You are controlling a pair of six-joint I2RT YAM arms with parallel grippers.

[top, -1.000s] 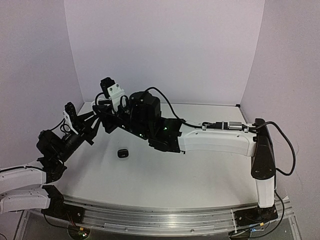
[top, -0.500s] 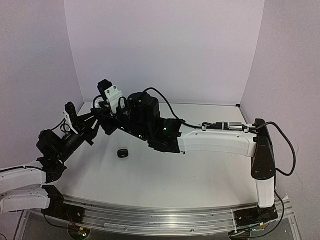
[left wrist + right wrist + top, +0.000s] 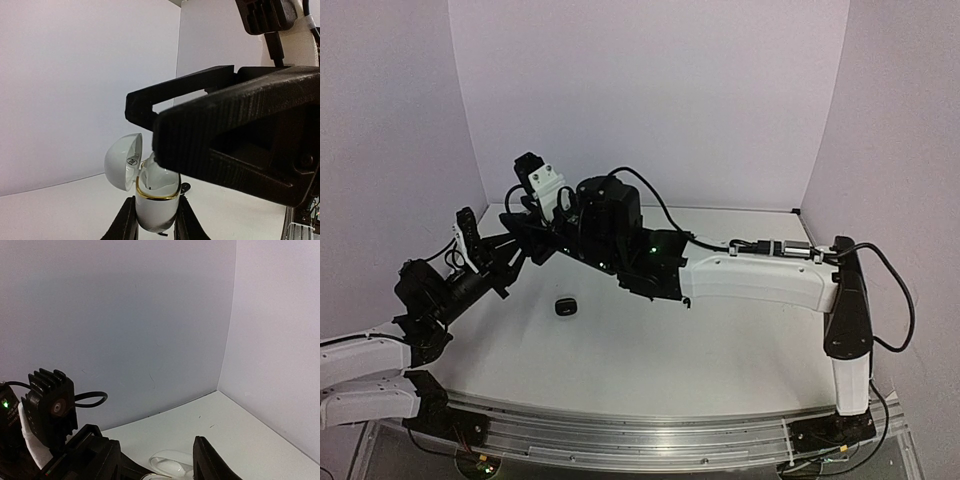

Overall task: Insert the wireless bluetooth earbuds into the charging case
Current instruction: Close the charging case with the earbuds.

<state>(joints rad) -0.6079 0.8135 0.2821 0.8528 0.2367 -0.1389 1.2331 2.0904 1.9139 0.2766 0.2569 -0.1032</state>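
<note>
White plastic with a gold rim: the white case (image 3: pixel 156 205) stands upright, pinched at its base by the closed left hand (image 3: pixel 154 222), with its lid (image 3: pixel 122 162) swung open. A white shape, seemingly an earbud (image 3: pixel 157 172), stands in the case's mouth. The right hand (image 3: pixel 152 467) hangs just above that mouth, fingers parted and holding nothing. Whether a fingertip touches the earbud I cannot tell. The case is held off the desk (image 3: pixel 720 350) near its far left corner, with the side wall (image 3: pixel 390 150) close beyond it. To the right of the case small black things lie on the desk. A black case (image 3: pixel 565 306) lies nearer the arm bases, well apart from the white case.
</note>
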